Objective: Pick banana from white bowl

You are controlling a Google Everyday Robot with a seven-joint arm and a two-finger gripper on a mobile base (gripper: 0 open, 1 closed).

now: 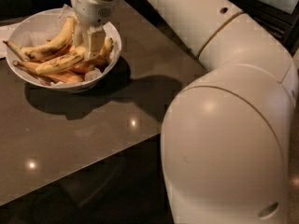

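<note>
The white bowl (pixel 28 29) stands on the table at the upper left and holds several bananas. The pale-yellow banana (pixel 58 63) lies across the bowl's middle, its right end under the gripper. Another yellow banana with dark blotches (pixel 49 45) lies above it, and deeper orange bananas (pixel 70 77) lie below. My gripper (pixel 88 45) reaches down into the right half of the bowl and sits on the bananas at the pale banana's right end. The wrist hides part of the bowl's far rim.
The dark glossy table (pixel 93 129) runs from the bowl toward the front edge at lower left. My large white arm (pixel 224 125) fills the right side of the view. A white paper edge (pixel 3 41) shows left of the bowl.
</note>
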